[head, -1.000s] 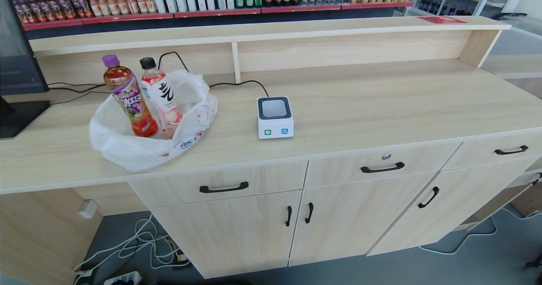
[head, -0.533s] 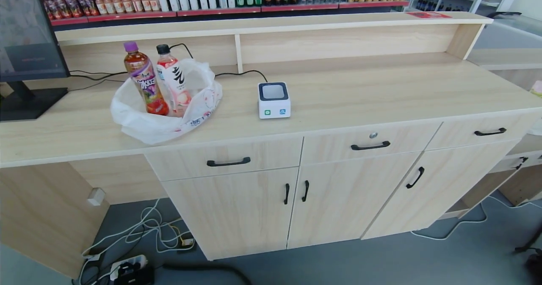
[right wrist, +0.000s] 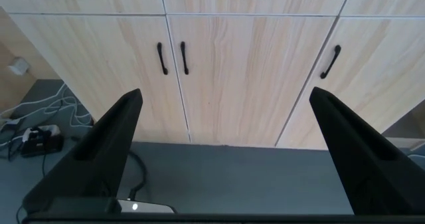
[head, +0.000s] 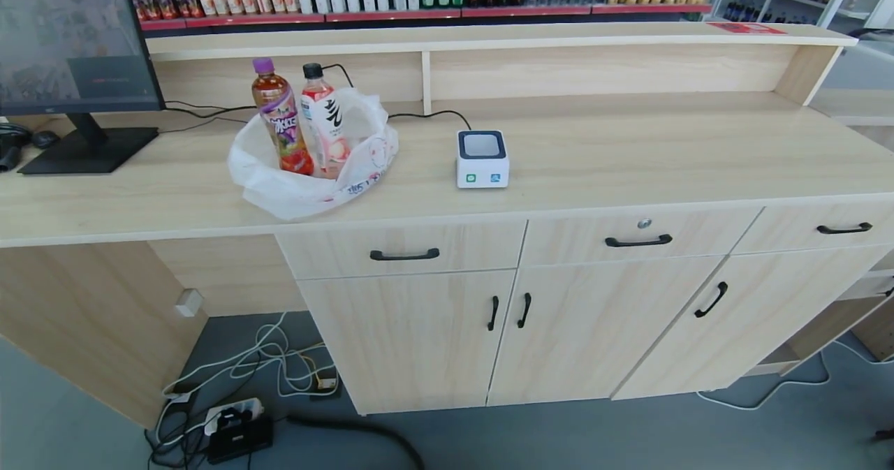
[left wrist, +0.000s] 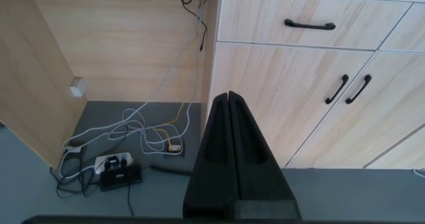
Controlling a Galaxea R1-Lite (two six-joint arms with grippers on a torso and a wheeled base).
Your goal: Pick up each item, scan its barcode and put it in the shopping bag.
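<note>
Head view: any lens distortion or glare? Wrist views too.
Head view: the counter edges bow slightly and the cabinet doors splay rightward, wide-angle style; the scanner window shows a pale sheen, the monitor faint reflections. Left wrist view: the left gripper is a dark silhouette, jaws shut. Right wrist view: even light on the cabinet doors.

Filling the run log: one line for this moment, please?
shopping bag: purple-cap bottle and black-cap bottle inside | scanner: on counter | left hand: shut, empty | right hand: open, empty

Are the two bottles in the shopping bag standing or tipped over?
Standing: the purple-capped bottle and black-capped bottle stand caps up inside the shopping bag.
</note>
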